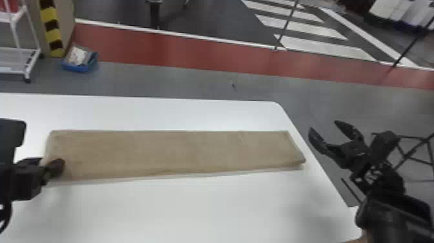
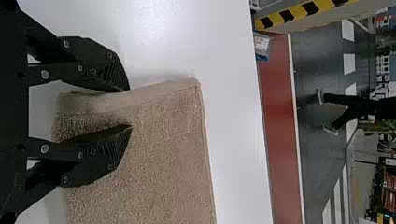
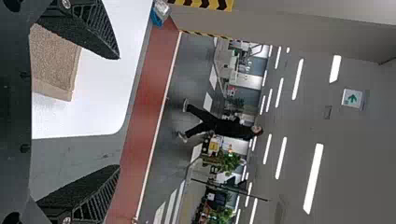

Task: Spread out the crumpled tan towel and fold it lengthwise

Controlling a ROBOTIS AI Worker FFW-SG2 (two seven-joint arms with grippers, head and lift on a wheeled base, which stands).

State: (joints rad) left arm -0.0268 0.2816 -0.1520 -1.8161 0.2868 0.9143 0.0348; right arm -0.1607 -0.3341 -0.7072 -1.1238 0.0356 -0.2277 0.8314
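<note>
Tan towel (image 1: 174, 152), folded into a long strip, lies on the white tabletop (image 1: 193, 206); left gripper (image 1: 50, 164), closing, at its left end; right gripper (image 1: 324, 125) open, well apart.

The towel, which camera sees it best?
The head view, because the tan towel lies there end to end. The left wrist view shows one end up close, by the left hand. The right wrist view shows the other end.

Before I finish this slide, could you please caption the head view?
Tan towel folded into a long strip, left gripper at its left end.
</note>
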